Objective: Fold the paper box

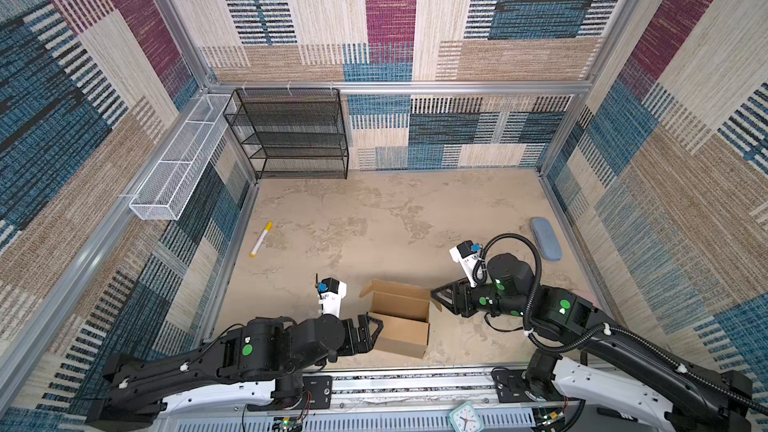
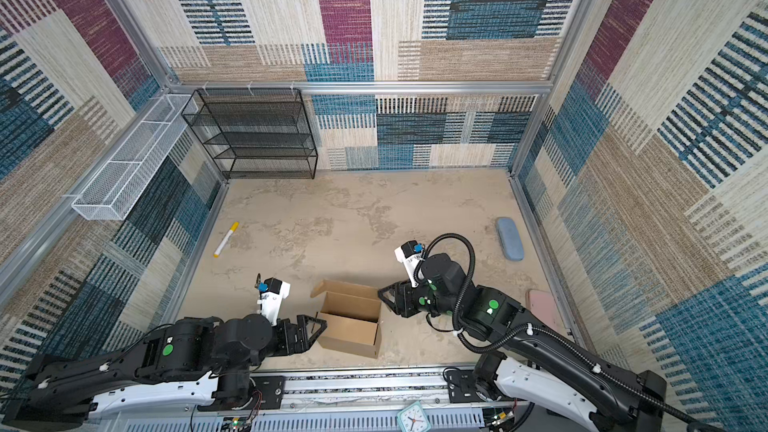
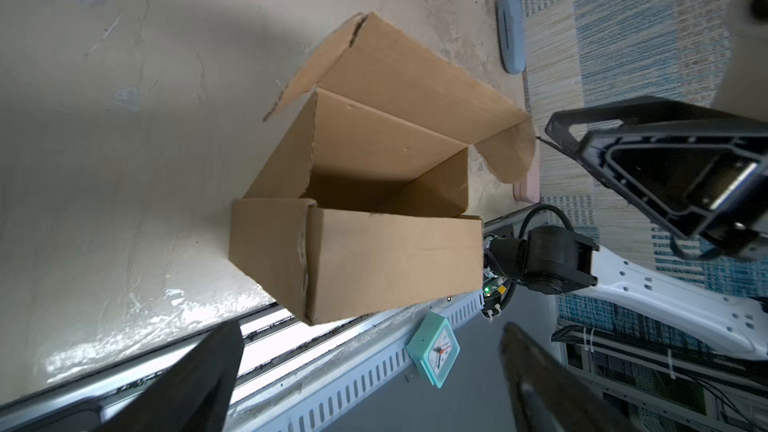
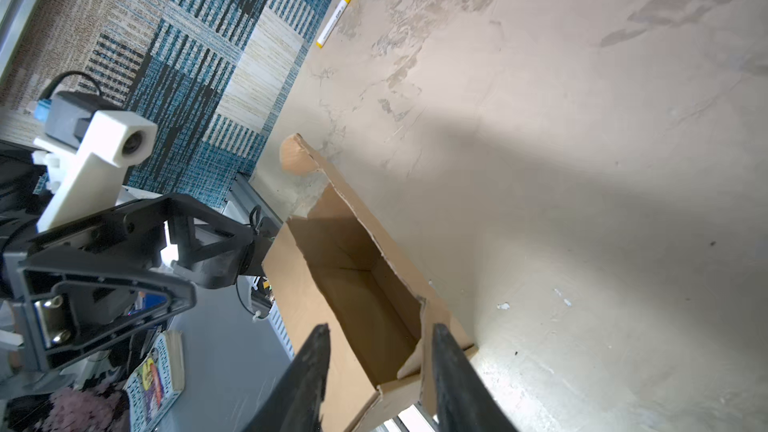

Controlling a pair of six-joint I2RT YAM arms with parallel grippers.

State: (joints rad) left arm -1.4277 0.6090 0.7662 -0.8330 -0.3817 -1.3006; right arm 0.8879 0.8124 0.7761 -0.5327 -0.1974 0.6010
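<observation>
One plain brown paper box [image 1: 401,338] sits at the counter's [image 1: 374,222] six o'clock, upright, with its top open and its lid flap leaning back. Left jaws gape wide at its nine o'clock. Right jaws, partly apart, straddle a flap at its two-o'clock corner.

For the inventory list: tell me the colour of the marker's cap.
Yellow, on the white marker; clearest in the right wrist view.
</observation>
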